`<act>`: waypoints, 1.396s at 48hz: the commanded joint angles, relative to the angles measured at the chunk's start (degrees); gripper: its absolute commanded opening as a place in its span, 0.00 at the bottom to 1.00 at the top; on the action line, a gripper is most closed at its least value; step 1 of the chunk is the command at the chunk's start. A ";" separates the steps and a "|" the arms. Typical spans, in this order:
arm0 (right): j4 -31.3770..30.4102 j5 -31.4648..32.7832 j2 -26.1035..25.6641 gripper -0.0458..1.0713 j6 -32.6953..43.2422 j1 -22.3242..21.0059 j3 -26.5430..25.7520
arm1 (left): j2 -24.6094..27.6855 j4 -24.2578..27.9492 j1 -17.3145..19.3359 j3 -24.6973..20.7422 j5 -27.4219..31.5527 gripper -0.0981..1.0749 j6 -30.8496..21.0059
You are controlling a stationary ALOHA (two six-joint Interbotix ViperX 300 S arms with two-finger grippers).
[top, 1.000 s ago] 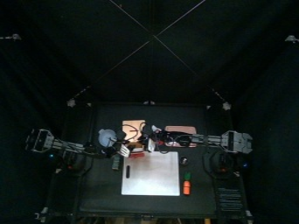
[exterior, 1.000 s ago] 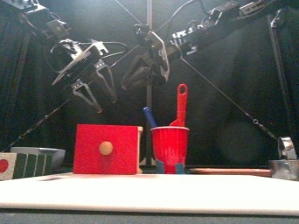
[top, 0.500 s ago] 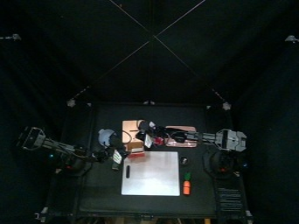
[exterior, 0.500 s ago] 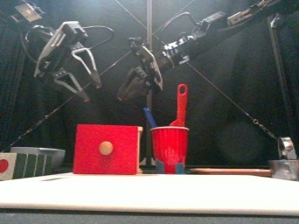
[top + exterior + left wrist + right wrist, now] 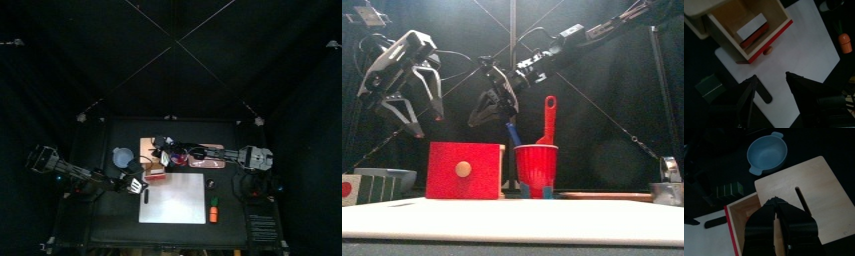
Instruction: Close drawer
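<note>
Your drawer (image 5: 747, 27) sits open in the left wrist view's upper left, red front (image 5: 465, 170) lower left in the front view. Left gripper (image 5: 771, 85) gapes empty; right gripper (image 5: 777, 210) looks pinched shut, empty. Push squarely on the knob (image 5: 768, 50).

Black curtains (image 5: 54, 120) enclosing the pen, hanging on every side of the small black table (image 5: 120, 205), thin crossing lines (image 5: 171, 45) running overhead above the table

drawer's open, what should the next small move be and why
Probably lower the left gripper ahead of the drawer and push its red front in. The left wrist view shows the drawer pulled out. The right gripper hangs above it, jaws together; the open left gripper is in front of it.
</note>
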 commanded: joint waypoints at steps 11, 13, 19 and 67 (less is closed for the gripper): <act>0.18 1.32 0.00 0.37 0.09 -1.49 -2.99 | 3.96 -0.26 0.00 -2.02 -2.11 0.62 -2.81; 0.18 1.41 0.09 0.37 0.18 -1.67 -2.99 | 4.48 -0.35 0.00 -2.11 -2.11 0.59 -3.52; 0.26 1.67 0.70 0.37 0.18 -2.20 -2.99 | 7.12 -0.18 0.26 -3.08 -2.11 0.53 -7.03; 0.62 4.22 3.43 0.37 0.09 -3.25 -4.13 | 17.75 5.80 3.43 -9.32 7.12 0.54 -18.02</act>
